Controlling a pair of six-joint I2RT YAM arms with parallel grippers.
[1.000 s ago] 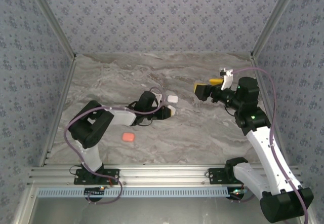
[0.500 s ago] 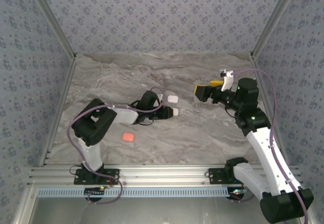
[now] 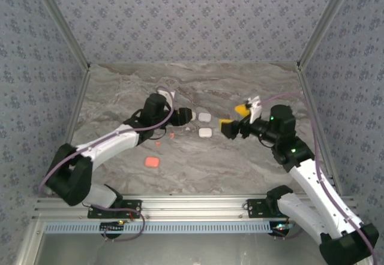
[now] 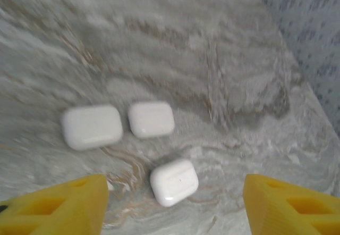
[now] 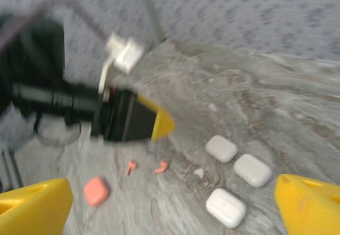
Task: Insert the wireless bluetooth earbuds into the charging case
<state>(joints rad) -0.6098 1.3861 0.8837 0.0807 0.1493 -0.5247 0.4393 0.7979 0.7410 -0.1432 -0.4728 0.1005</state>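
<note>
Left claw [image 3: 183, 115] and right claw [image 3: 227, 128] hang spread wide and empty beside the three white cases [image 3: 205, 132] — two coral earbuds [image 5: 161, 166] lie near those cases, but a careful pinch on the coral case likely comes next.

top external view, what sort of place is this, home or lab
Probably a robot test booth, not a home: patterned wall panels box in a marble-look table, and the left arm and right arm are bolted to an aluminium rail at its near edge.
</note>
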